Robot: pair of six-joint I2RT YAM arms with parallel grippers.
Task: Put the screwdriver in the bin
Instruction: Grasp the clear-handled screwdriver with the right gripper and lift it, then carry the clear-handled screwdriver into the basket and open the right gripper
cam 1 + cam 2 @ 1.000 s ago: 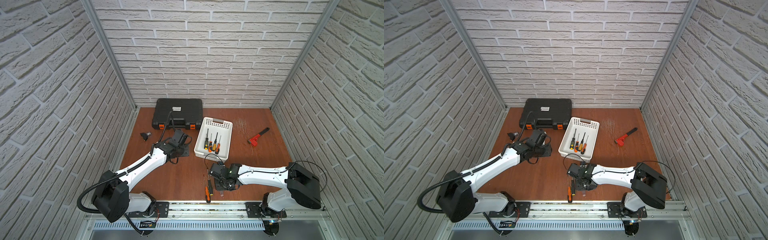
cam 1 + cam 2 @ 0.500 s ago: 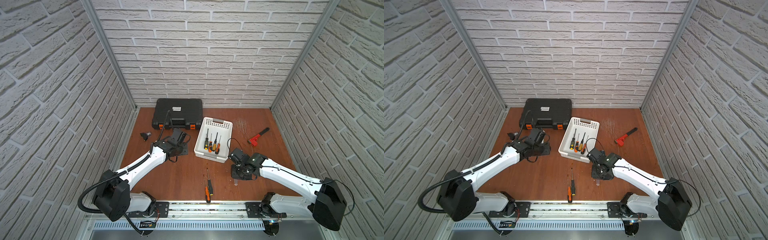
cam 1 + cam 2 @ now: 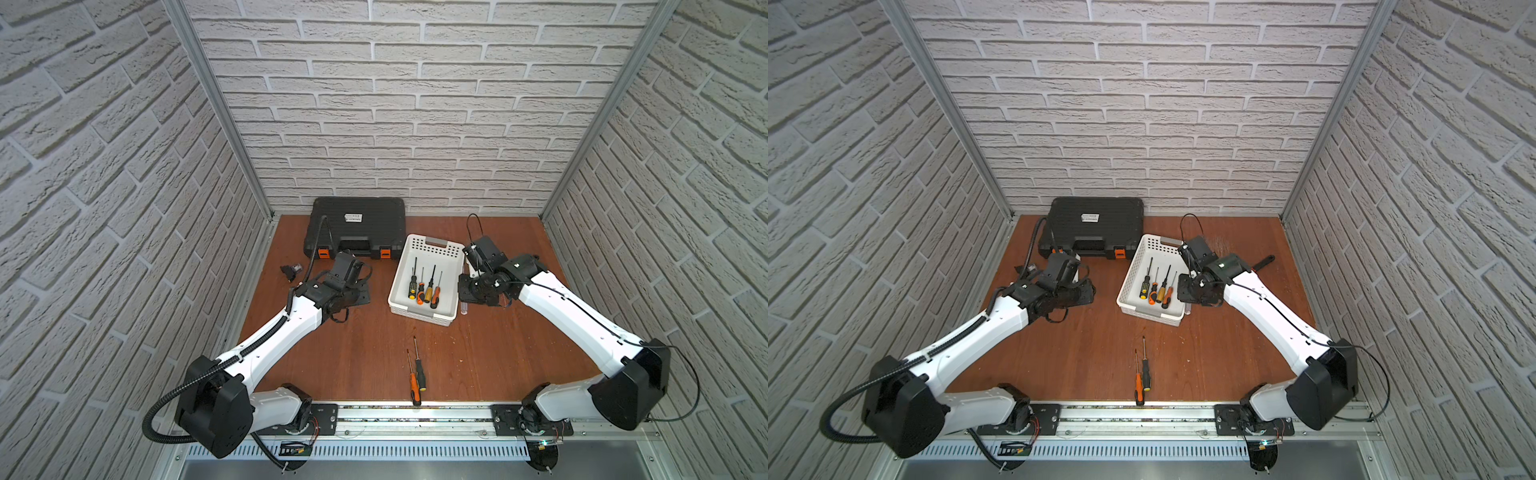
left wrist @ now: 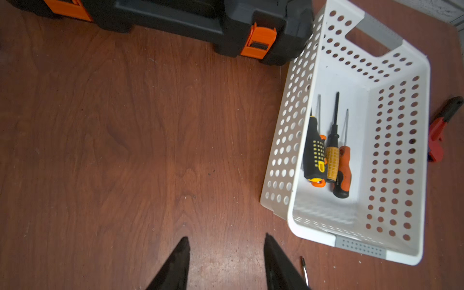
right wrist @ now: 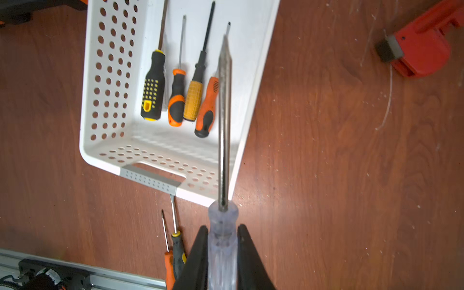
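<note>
Holding the screwdriver (image 5: 224,120) by its clear handle, my right gripper (image 5: 223,227) is clamped shut on it. In both top views it hangs at the bin's (image 3: 417,314) 3 o'clock side, just outside the long wall. From the wrist camera the steel shaft runs above that wall's rim with the tip over the inside, while the handle seems to sit beyond the near corner, over bare table (image 3: 374,332). Opening here would be a mistake, I judge: the tool would likely land across the rim and tip out. What I want is a short slide toward 9 o'clock until handle and tip both sit over the white floor, in the free strip beside the four others (image 5: 175,93) lying there, with the shaft parallel to them. Then I'd come down low before parting the jaws, since a round handle will likely roll and bounce. My left gripper (image 4: 226,237) hovers half open and empty over the table at the bin's 9 o'clock, near the toolcase (image 3: 357,224); I'd leave it parked. The loose pair (image 3: 417,374) at 6 o'clock, by the rail, can wait.
</note>
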